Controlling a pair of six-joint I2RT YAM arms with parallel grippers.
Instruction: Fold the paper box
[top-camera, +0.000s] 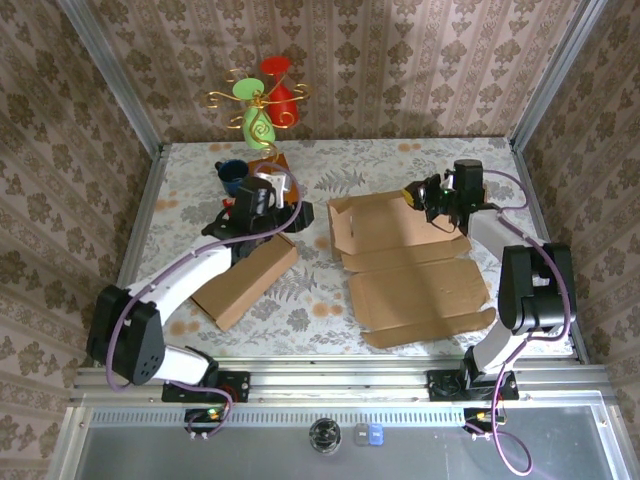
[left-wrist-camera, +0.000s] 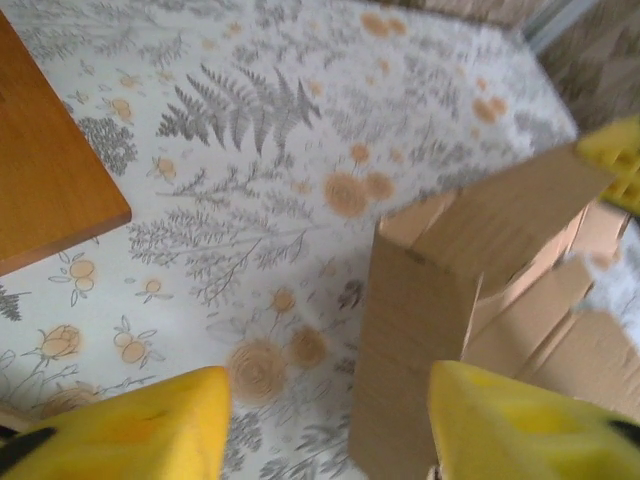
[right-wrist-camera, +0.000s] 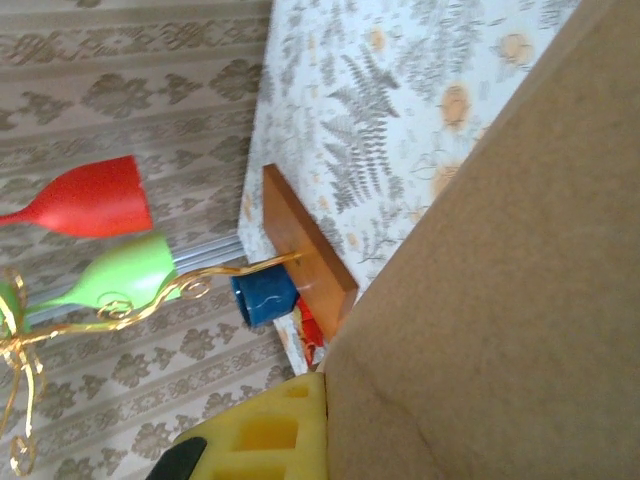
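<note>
Paper box: brown corrugated cardboard, unfolded, mostly flat, with crease lines and side flaps showing. Spread out to the near side of right gripper, far edge pinched in its closed tips. Plain panel pressed close against one yellow finger. Left end flap raised upright and bent along a crease, just ahead of left gripper, nearer the right one of its spread fingers; contact unclear. Near flaps lying loose, slightly curled.
</note>
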